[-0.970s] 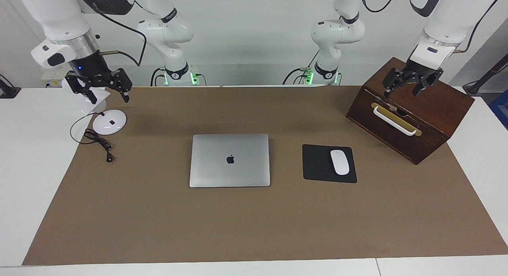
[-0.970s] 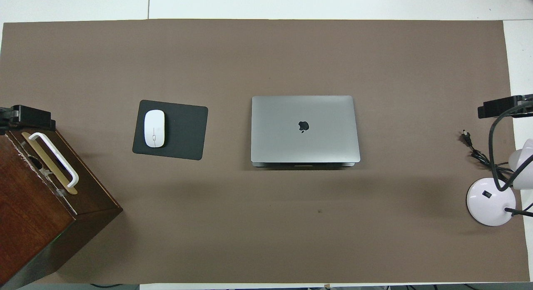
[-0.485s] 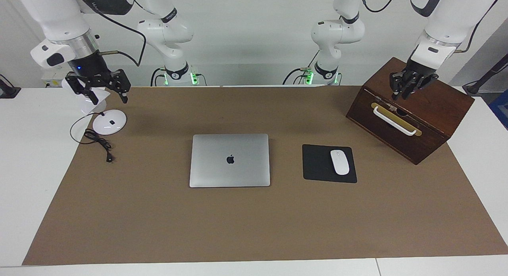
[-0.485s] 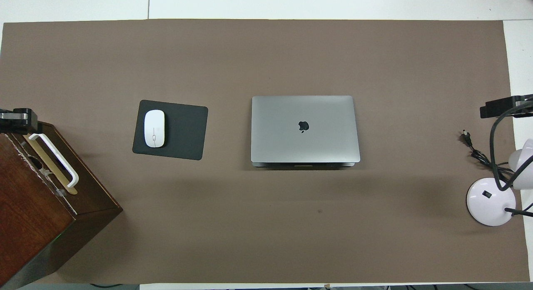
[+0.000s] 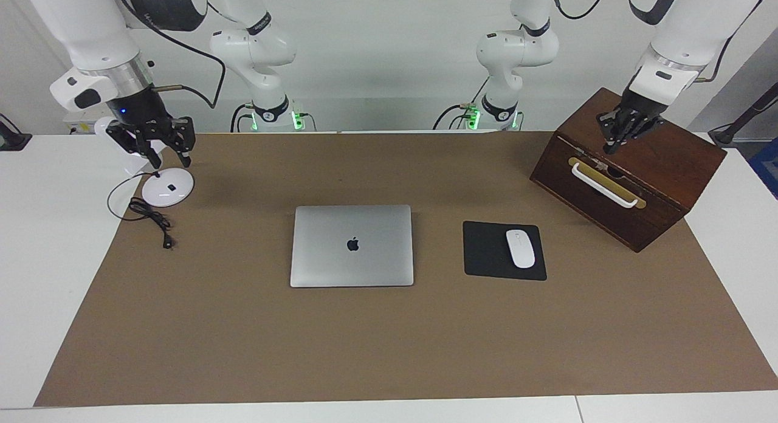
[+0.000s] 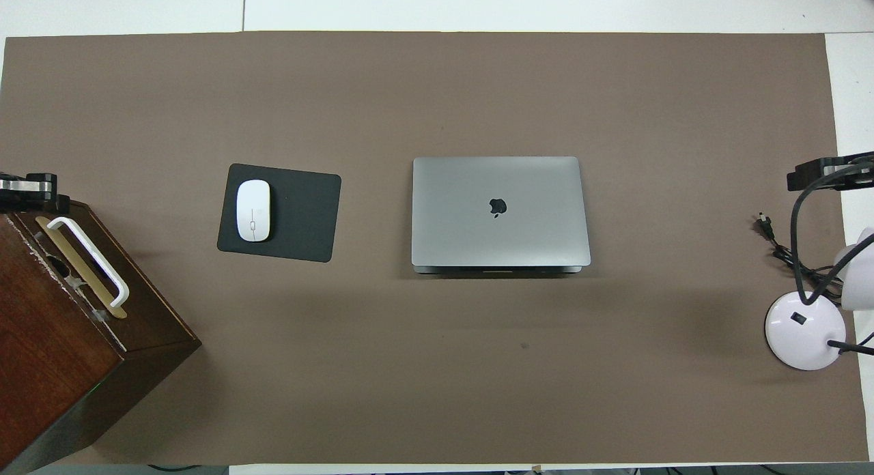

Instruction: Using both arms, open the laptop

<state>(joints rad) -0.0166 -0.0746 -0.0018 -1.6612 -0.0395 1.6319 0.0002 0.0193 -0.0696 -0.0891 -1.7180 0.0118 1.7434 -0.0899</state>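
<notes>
Change: the left gripper has been closed and the right one partly closed since the earlier frames, and the arms have shifted only slightly; the laptop has not been moved.
Laptop [image 5: 352, 245]: found shut and flat at mid-mat, logo up, its opening edge apparently turned toward the robots, as judged from the overhead view.
Left gripper [image 5: 612, 144]: raised over the wooden box [image 5: 632, 186], well apart from the laptop toward the left arm's end; fingertips are seen brought together on nothing.
Right gripper [image 5: 163, 155]: raised over the lamp base [image 5: 168, 186], well apart from the laptop toward the right arm's end; jaws part open, nothing held.
Mouse pad [image 5: 495, 251]: with the mouse [image 5: 520, 248] on it, lying beside the laptop toward the left arm's end.
Done: nothing of the opening is judged complete; no contact with the laptop is observed.
Left: both arms are to be brought to the laptop, the base presumably steadied and the lid lifted.
Progress: judged at the very start.
</notes>
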